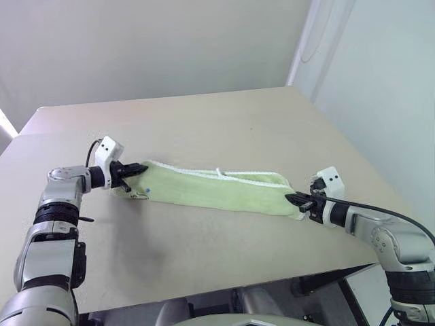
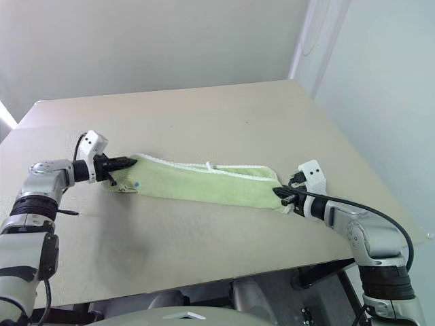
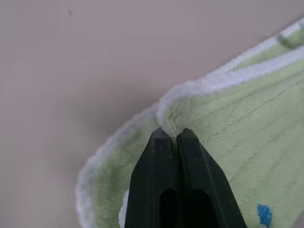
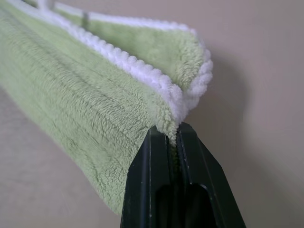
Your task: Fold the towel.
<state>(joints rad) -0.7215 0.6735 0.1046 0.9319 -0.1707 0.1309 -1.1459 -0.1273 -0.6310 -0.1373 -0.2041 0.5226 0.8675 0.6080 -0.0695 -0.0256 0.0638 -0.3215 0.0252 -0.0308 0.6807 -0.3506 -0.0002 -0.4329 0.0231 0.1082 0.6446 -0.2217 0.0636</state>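
On the table [image 1: 204,115], towel [image 1: 217,190] bears an unreadable blue mark [image 3: 264,214]

A broad, matte beige counter [image 1: 204,122] with a plain flat top (slightly angled corners) stands against the off-white wall [image 1: 136,41] behind it.

A bare test room or lab is suggested: a plain beige bench [image 1: 204,122] is set against unadorned white walls [image 1: 136,41] (a corner is seen at the far right), and no household furnishing is seen around it.
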